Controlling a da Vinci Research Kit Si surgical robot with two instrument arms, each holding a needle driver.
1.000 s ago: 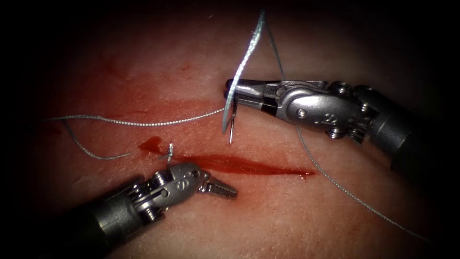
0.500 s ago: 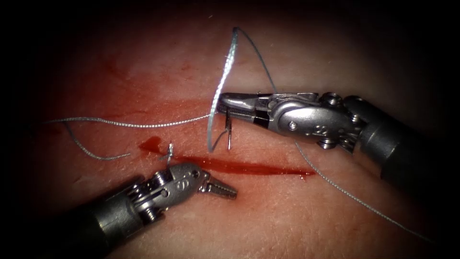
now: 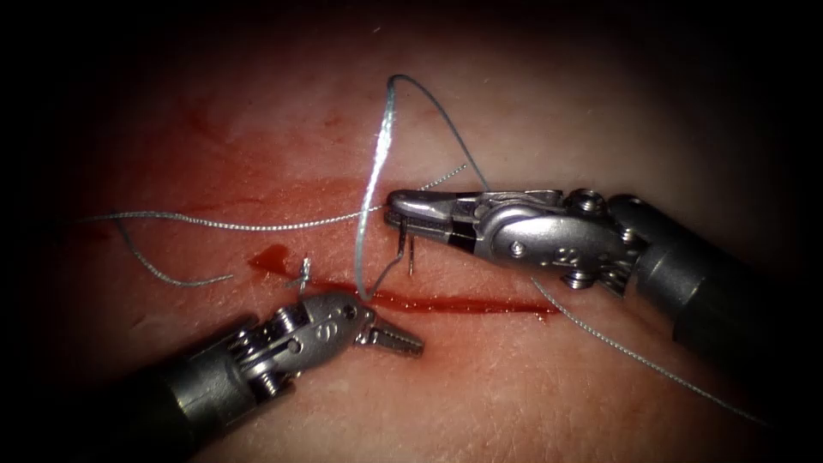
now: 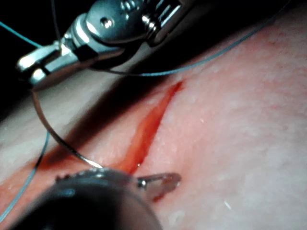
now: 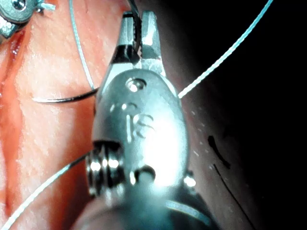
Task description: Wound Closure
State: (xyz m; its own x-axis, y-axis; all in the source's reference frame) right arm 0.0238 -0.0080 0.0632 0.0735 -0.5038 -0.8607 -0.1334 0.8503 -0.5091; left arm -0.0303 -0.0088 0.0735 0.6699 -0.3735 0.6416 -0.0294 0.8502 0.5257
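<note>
The cut (image 3: 463, 303) runs across the tissue, filled with red fluid. My right tool (image 3: 396, 208) comes in above it, jaws shut on the curved needle (image 3: 360, 244) near one end. The needle hangs down to just above the cut's upper edge; I cannot tell whether it enters the tissue. The left wrist view shows the same needle (image 4: 57, 139) hanging from the right tool (image 4: 29, 67) toward the cut (image 4: 148, 124). My left tool (image 3: 394, 339) rests just below the cut, jaws shut and holding nothing. Thread (image 3: 437, 111) loops from the needle's held end down toward the cut, then up high and over behind the right tool.
A tied knot with short ends (image 3: 302, 273) stands at the cut's left end. One strand of thread (image 3: 240, 225) lies across the tissue to the left, a loose piece (image 3: 163, 273) below it. More thread (image 3: 643, 360) trails to the lower right.
The right tool has moved down and left with the needle, bringing the loop of thread down to the cut. The left tool has stayed still.
</note>
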